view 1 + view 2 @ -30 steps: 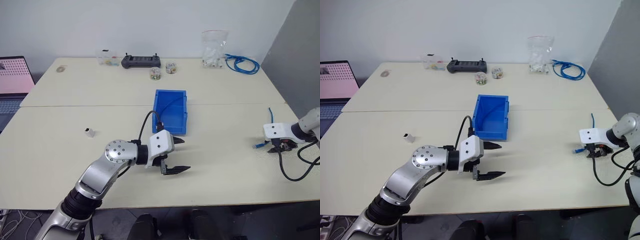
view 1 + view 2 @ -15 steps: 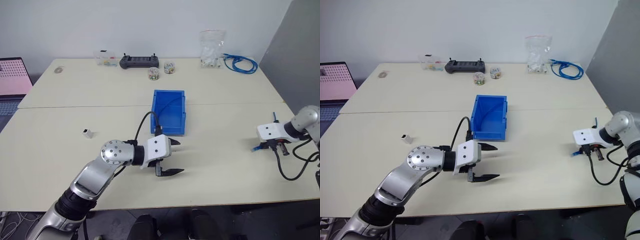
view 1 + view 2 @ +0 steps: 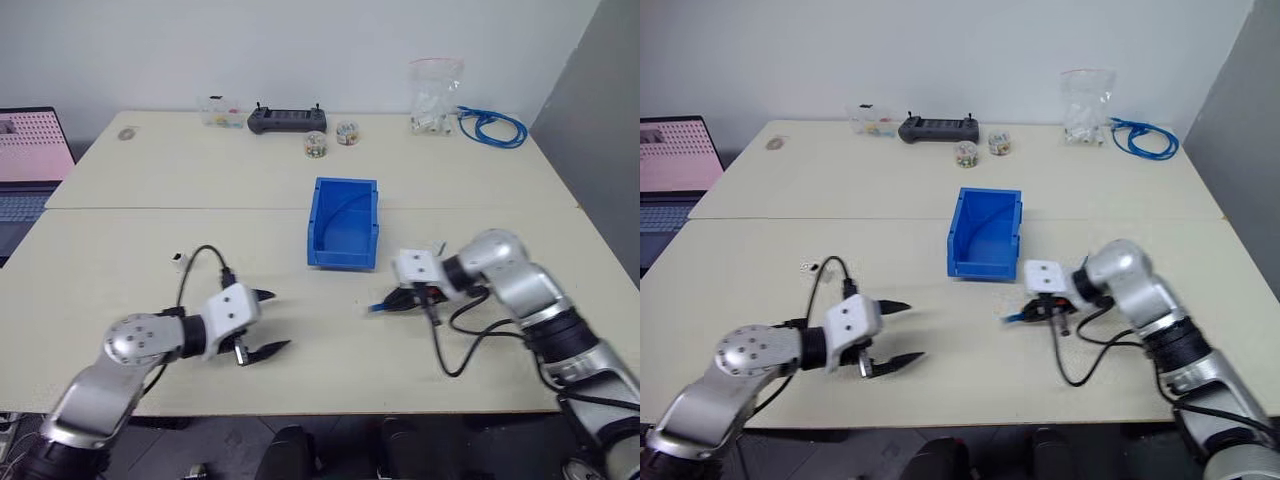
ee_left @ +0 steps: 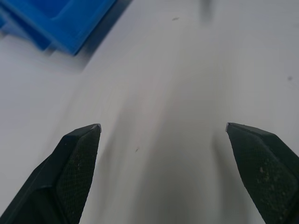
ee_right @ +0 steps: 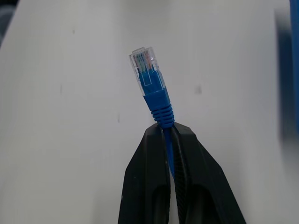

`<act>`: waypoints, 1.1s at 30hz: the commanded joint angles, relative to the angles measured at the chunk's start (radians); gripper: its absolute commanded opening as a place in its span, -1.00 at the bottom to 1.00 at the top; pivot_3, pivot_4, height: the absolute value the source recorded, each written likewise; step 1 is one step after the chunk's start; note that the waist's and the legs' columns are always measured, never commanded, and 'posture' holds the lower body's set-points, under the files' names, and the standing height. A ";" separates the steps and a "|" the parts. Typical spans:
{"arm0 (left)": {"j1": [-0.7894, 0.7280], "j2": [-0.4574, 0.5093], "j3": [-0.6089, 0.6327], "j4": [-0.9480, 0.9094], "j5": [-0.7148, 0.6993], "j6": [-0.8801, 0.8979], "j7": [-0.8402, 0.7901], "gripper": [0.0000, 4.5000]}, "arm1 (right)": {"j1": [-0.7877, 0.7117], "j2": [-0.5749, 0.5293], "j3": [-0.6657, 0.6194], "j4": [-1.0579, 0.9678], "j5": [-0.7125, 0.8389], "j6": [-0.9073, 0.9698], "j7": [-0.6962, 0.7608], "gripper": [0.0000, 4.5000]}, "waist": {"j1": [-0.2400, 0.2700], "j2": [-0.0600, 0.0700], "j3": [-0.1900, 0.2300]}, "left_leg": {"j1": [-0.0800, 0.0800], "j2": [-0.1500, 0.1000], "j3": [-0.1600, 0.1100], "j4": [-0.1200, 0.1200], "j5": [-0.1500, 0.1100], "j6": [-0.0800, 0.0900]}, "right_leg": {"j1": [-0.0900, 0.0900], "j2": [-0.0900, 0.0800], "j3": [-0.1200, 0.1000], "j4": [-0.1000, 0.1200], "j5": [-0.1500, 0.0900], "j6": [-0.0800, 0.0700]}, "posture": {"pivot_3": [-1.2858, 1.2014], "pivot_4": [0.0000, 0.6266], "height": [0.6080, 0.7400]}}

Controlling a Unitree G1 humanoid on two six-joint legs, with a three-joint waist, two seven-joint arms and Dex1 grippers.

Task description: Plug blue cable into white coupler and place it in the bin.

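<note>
My right gripper [image 3: 408,299] is shut on the blue cable [image 5: 159,105] just behind its boot. The clear plug [image 5: 145,65] sticks out past the fingertips and points left, low over the table. This gripper is in front of the bin [image 3: 343,258], slightly to the bin's right. The bin is bright blue and stands at mid-table. The white coupler [image 3: 179,261] is a tiny block lying alone on the table's left half. My left gripper [image 3: 280,320] is open with nothing between its fingers. It hovers near the front edge, to the right of the coupler and nearer than it.
A laptop [image 3: 30,150] sits at the far left edge. Along the back of the table are a black controller [image 3: 286,120], small jars [image 3: 315,145], a clear plastic bag [image 3: 432,95] and a looped bundle of blue cable [image 3: 490,127]. A grey wall [image 3: 600,150] stands on the right.
My right gripper swept left from the table's right edge to just in front of the bin, carrying the blue cable. My left gripper moved left, away from the bin.
</note>
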 commanded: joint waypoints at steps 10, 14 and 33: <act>0.022 0.017 0.042 0.149 0.019 -0.165 -0.033 1.00 | -0.093 0.275 0.052 0.185 0.018 0.166 -0.233 -0.77 | -0.005 0.000 0.000 | -0.006 0.000 0.000 0.000 0.000 0.000 | -0.007 0.000 -0.001 0.001 0.001 -0.002 | 0.03 -0.52 1.00; 0.015 0.009 0.033 0.172 0.020 -0.187 -0.036 1.00 | -0.108 0.294 0.023 0.211 0.046 0.196 -0.247 -0.37 | -0.012 0.000 0.000 | -0.006 0.001 0.000 0.000 0.000 0.000 | -0.008 0.001 -0.001 0.002 0.002 -0.003 | 0.03 -0.52 1.00; -0.239 -0.155 -0.113 0.420 0.037 -0.363 -0.104 1.00 | 0.246 -0.029 -0.170 -0.450 0.347 0.347 -0.219 0.73 | -0.008 -0.002 -0.001 | -0.016 0.000 0.000 0.001 0.000 0.000 | -0.015 0.001 -0.002 0.002 0.003 -0.001 | 0.03 -0.52 1.00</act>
